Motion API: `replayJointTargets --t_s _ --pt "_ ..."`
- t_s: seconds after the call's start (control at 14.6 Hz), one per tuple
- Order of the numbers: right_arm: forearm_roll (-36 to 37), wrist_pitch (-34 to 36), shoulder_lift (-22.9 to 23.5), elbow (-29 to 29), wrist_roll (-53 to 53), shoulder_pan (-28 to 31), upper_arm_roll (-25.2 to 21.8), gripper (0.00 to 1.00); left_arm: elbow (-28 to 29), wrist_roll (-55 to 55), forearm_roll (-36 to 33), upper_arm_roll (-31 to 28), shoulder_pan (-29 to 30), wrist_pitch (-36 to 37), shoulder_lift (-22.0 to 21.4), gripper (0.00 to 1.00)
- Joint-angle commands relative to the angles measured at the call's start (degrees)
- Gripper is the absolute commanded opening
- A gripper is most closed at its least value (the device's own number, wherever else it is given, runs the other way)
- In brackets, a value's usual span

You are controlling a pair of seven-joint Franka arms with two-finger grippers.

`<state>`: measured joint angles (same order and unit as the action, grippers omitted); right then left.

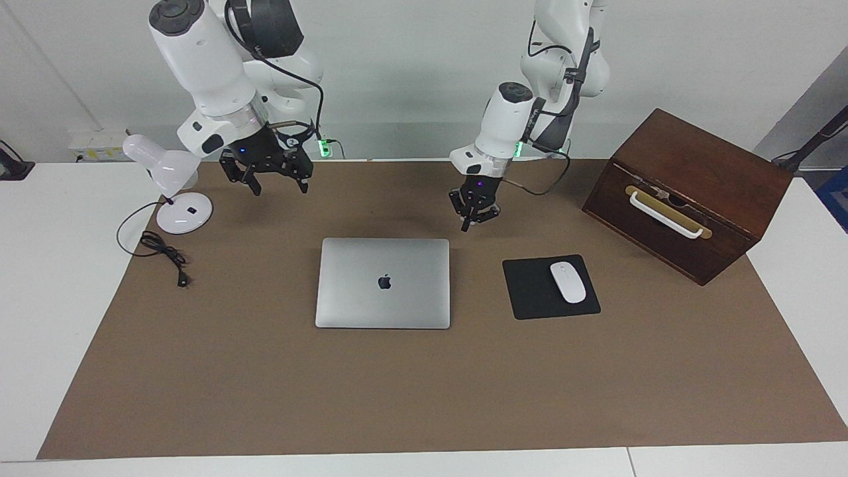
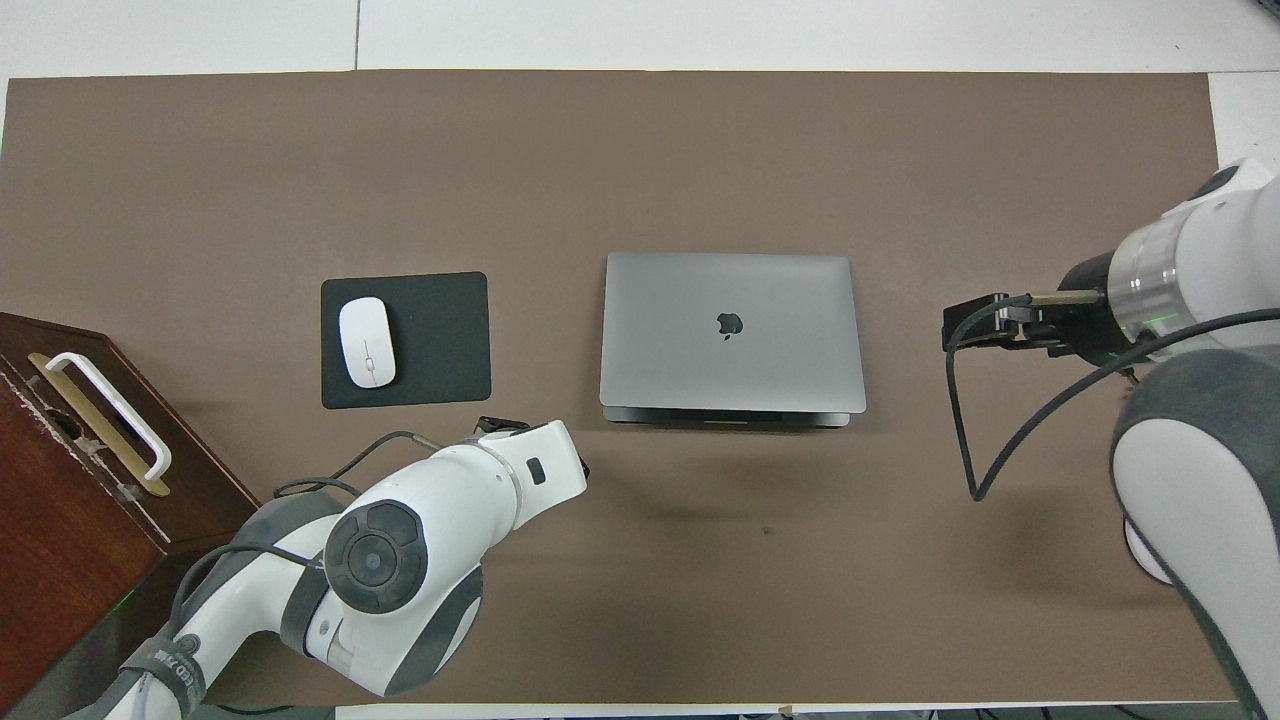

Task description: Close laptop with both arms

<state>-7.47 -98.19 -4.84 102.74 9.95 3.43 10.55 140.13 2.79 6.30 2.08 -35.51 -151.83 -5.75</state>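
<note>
laptop (image 1: 383, 283) lid is down flat, apple logo up, centre of the facing frame on the brown mat (image 1: 424, 391) covering the tabletop (image 1: 59, 278). left pincer (image 1: 472, 215) hangs in the air over the mat just above the laptop's upper right corner in that frame, fingertips pressed together, holding nothing. right pincer (image 1: 271, 177) is raised in the upper left of the frame, near the white lamp (image 1: 173, 192), fingers spread wide, empty. neither touches the laptop. black mouse pad (image 1: 551, 286) with white mouse (image 1: 568, 282) on it sits beside the laptop, right of centre. wooden box (image 1: 689, 195) with a white handle at right. in the overhead frame the right arm (image 2: 1180, 290) comes in at the right edge, left arm (image 2: 420, 560) at lower left.
</note>
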Motion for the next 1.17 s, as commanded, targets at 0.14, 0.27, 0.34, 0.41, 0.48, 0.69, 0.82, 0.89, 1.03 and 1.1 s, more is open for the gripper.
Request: replayJointTargets --t_s 0.14,0.27,0.34,0.41,0.48,0.69,0.82,0.89,1.03,1.1 --pt "3.5 1.1 -0.3 -2.4 -2.0 1.1 -0.7 1.0 -9.1 -3.2 0.4 0.0 5.3 20.6 -3.7 0.0" --pt "4.6 0.8 -0.1 -2.6 -2.0 1.1 -1.7 1.0 -14.2 -6.1 0.1 0.0 9.4 29.8 -5.1 0.0" --pt "5.0 1.0 0.0 -2.5 -2.0 1.1 -1.8 1.0 -16.0 -7.8 0.1 -0.1 10.7 33.3 -6.0 0.0" --pt "6.2 1.3 0.0 -2.5 -2.1 1.1 -1.8 1.0 -17.6 -9.1 -0.3 -0.1 12.3 36.4 -6.7 0.0" --pt "7.7 1.7 0.3 -2.6 -3.1 1.1 -1.7 1.0 -19.3 -10.0 -1.8 -0.1 13.8 39.4 -7.2 0.0" --pt "8.0 3.2 0.4 -2.6 -4.3 1.1 -1.8 1.0 -24.3 -13.1 -4.8 -0.2 16.8 46.3 -7.5 0.0" --pt "8.0 4.1 1.0 -2.5 -4.4 1.1 -1.8 1.0 -26.2 -16.7 -5.0 -0.4 18.7 49.7 -7.5 0.0" --pt "8.0 4.5 1.1 -2.5 -4.4 1.1 -1.8 1.0 -27.2 -17.6 -5.0 -0.5 20.2 50.7 -7.5 0.0" --pt "7.6 5.1 1.1 -2.7 -4.4 1.1 -1.8 1.0 -28.5 -18.0 -6.0 -0.5 22.2 52.4 -7.9 0.68" --pt "7.4 4.8 1.1 -2.6 -4.3 1.1 -1.8 1.0 -28.5 -18.1 -6.2 -0.6 22.9 52.7 -8.4 1.0"
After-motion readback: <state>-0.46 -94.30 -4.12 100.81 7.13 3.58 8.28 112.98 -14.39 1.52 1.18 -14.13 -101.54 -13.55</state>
